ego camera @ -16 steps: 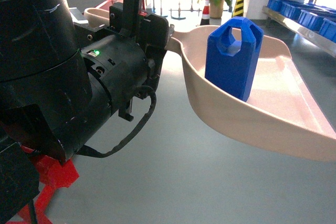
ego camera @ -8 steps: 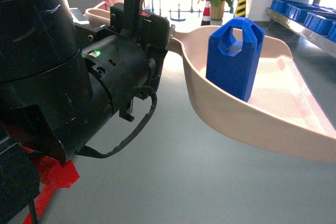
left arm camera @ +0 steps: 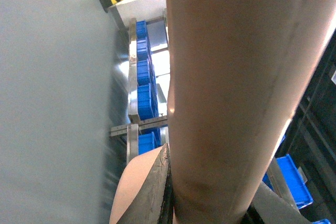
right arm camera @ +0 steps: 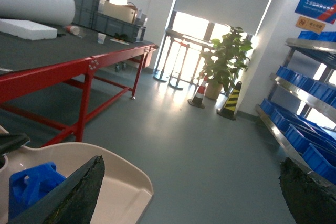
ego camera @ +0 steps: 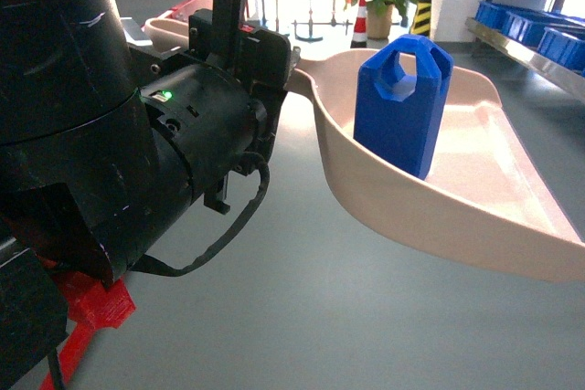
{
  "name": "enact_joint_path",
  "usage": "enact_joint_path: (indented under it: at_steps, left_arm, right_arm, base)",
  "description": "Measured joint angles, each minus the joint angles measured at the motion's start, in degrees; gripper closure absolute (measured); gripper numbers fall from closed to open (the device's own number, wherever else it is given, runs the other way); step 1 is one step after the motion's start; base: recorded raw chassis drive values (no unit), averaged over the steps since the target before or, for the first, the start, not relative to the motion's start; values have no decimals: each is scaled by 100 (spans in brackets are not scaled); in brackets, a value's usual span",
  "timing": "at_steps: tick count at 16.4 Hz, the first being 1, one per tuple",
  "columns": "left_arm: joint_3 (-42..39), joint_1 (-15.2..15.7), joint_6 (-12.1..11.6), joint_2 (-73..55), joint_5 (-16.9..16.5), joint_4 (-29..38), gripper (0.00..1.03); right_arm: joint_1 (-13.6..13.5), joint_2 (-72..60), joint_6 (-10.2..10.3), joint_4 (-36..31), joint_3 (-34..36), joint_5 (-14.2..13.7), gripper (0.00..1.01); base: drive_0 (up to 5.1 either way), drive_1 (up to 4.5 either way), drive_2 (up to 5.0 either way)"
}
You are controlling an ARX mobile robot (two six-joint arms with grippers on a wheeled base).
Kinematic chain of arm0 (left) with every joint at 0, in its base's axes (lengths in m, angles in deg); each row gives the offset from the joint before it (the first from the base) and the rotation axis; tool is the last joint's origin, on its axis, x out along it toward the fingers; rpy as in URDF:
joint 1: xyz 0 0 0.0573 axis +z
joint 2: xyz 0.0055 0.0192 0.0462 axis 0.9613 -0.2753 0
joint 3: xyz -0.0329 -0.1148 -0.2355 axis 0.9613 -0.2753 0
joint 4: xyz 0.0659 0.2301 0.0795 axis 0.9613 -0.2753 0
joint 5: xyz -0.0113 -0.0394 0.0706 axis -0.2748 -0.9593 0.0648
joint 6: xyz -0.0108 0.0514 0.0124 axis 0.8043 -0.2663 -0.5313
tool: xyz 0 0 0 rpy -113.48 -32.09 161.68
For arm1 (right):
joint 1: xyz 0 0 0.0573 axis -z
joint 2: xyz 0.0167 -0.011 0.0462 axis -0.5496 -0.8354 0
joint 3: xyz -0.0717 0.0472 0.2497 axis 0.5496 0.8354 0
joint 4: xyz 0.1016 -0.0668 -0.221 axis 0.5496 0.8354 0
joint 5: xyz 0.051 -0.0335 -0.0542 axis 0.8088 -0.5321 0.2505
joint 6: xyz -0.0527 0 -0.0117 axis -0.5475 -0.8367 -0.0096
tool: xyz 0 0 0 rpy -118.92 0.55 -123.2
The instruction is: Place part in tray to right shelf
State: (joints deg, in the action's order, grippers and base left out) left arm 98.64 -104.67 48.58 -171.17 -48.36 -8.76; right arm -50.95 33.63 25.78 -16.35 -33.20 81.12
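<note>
Counting: one part (ego camera: pixel 402 102), one tray (ego camera: pixel 475 216). Part stands upright inside the tray's pan near the handle end, long axis vertical, pierced top up. Left gripper (ego camera: pixel 247 38) sits at the tray handle, apparently clamped on it (contact hidden by the wrist body). Right gripper (right arm camera: pixel 194 192) jaws spread wide, holding nothing; part low and left of them. Steel shelf (ego camera: pixel 539 47) with blue bins stands far right.

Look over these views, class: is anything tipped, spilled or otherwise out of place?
Nothing stands out. The blue part stands upright inside the beige tray, near its back wall, nothing spilled. The tray is carried above the floor by its handle at the left tool. The right tool is open and empty.
</note>
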Motion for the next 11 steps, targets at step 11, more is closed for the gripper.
enact_joint_path:
  at_steps: [11]
  left_arm:
    - [2,7,4,0,-17,24,85]
  right_arm:
    - [0,0,0,-9,2,2,3]
  base:
    - [13,434,-408]
